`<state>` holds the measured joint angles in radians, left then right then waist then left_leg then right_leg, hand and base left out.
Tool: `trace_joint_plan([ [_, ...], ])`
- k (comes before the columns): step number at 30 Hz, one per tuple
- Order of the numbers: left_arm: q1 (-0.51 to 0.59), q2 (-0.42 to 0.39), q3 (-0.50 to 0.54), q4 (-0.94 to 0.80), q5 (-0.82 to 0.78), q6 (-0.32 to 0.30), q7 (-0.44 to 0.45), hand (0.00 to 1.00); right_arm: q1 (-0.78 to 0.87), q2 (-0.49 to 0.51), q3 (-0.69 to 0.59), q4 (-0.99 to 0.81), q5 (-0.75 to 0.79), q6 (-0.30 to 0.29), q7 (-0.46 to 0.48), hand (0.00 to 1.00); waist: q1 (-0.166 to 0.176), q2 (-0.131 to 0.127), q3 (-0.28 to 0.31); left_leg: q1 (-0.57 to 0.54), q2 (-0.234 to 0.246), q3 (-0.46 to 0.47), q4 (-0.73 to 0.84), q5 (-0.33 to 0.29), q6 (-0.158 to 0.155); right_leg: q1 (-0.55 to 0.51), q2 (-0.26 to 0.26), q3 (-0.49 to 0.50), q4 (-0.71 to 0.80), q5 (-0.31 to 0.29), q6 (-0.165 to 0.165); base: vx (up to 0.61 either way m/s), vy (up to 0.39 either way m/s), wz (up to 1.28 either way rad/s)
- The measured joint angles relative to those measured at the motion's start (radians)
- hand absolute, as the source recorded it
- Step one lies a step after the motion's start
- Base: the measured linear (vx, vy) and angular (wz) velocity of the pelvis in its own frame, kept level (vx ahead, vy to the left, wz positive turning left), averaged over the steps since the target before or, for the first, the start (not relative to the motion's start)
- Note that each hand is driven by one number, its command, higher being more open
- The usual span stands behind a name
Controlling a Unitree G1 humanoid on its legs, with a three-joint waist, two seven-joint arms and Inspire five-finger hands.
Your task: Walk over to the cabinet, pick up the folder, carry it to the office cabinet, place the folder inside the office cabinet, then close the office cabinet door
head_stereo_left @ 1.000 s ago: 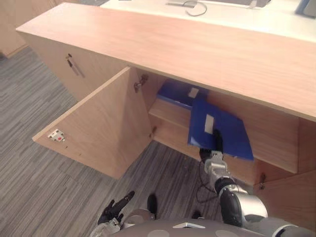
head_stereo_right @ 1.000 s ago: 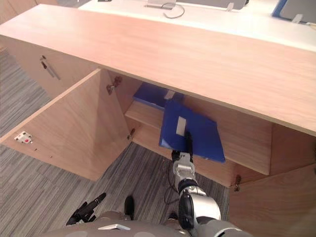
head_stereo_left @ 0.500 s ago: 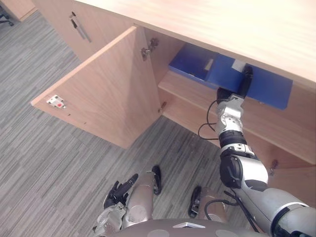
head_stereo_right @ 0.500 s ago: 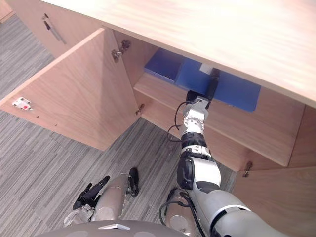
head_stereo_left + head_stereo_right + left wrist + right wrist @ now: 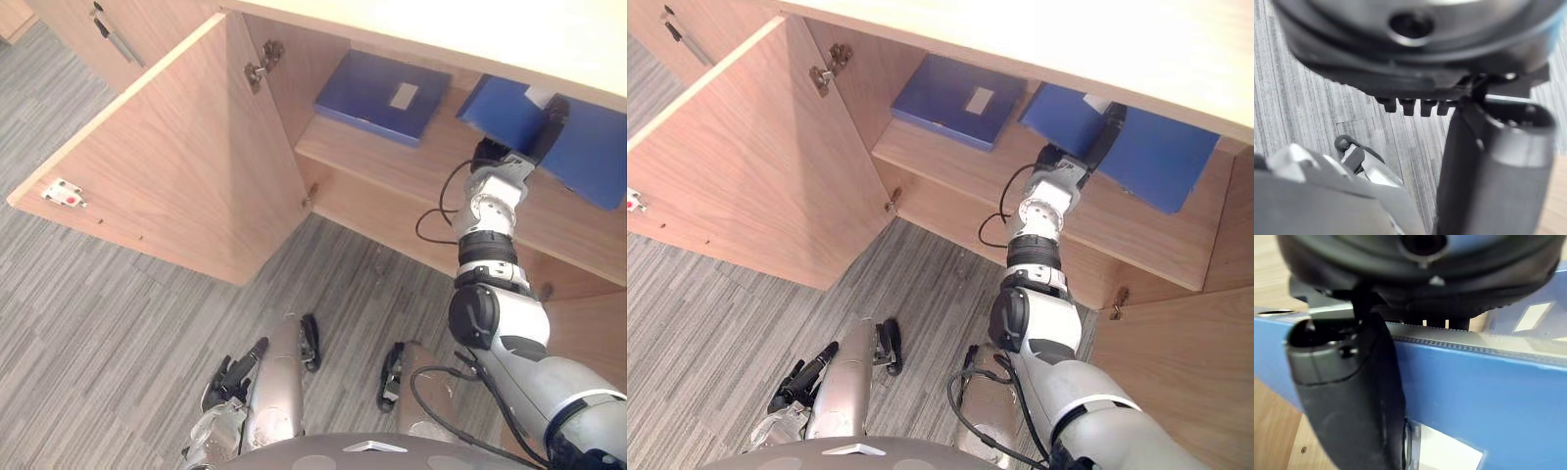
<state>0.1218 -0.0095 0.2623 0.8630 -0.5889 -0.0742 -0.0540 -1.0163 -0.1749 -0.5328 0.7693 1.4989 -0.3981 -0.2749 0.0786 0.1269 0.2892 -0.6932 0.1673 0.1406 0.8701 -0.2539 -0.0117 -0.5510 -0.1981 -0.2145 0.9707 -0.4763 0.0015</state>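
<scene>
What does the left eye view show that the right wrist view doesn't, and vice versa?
Left eye: the open cabinet door, the carpet floor and the left hand hanging low, fingers relaxed. Right wrist: the grip up close, thumb pressed on the folder's face, fingers behind its edge. Both: the right hand pinching the blue folder at the shelf.

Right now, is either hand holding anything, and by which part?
The right hand pinches the blue folder by its near edge, thumb across the top face. The left hand hangs low, holding nothing.
</scene>
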Motion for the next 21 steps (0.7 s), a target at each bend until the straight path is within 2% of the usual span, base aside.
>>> trace_joint_plan([
  [4,0.0,-0.001,0.007,-0.009,-0.002,-0.01,0.0,1.0,-0.063,-0.075,-0.007,0.0,-0.004,0.029,-0.032,0.0,0.0,0.006,0.025,-0.039,-0.007,0.001,0.003,0.005,0.005,-0.045,-0.012,0.001,0.02,-0.001,0.0,-0.03,0.004,0.05],
  [8,0.008,-0.001,0.012,-0.008,-0.002,-0.009,0.002,1.0,-0.128,-0.152,-0.002,0.018,-0.077,0.065,-0.061,0.0,-0.002,0.008,0.047,-0.07,-0.007,0.006,0.004,0.012,0.003,-0.084,-0.016,0.006,0.032,-0.001,-0.001,0.02,-0.002,-0.02],
  [13,0.005,-0.003,0.011,-0.033,-0.007,-0.011,0.0,1.0,-0.271,-0.26,0.139,0.119,-0.12,0.119,-0.09,0.0,-0.013,0.014,0.077,-0.114,-0.004,0.017,0.028,0.01,0.004,-0.143,-0.027,0.012,0.07,-0.001,-0.001,0.05,-0.004,-0.06],
  [16,0.0,-0.002,0.008,-0.049,-0.009,-0.011,-0.001,1.0,-0.327,-0.309,0.22,0.172,-0.12,0.129,-0.09,0.0,-0.013,0.014,0.095,-0.159,-0.002,0.007,0.058,0.009,0.003,-0.186,-0.03,0.009,0.11,-0.003,0.0,-0.01,-0.014,0.07],
  [18,-0.004,-0.002,0.007,-0.056,-0.022,-0.011,0.0,1.0,-0.353,-0.337,0.264,0.206,-0.122,0.139,-0.094,0.0,-0.012,0.012,0.103,-0.188,-0.005,0.005,0.074,0.009,0.003,-0.216,-0.039,0.01,0.134,-0.012,-0.002,-0.06,-0.013,0.08],
  [21,-0.004,-0.001,0.005,-0.054,-0.042,-0.011,0.002,1.0,-0.358,-0.38,0.342,0.26,-0.173,0.188,-0.1,0.0,-0.015,0.01,0.108,-0.233,-0.013,-0.003,0.107,0.006,0.003,-0.256,-0.049,0.015,0.172,-0.033,-0.005,-0.07,-0.012,0.1],
])
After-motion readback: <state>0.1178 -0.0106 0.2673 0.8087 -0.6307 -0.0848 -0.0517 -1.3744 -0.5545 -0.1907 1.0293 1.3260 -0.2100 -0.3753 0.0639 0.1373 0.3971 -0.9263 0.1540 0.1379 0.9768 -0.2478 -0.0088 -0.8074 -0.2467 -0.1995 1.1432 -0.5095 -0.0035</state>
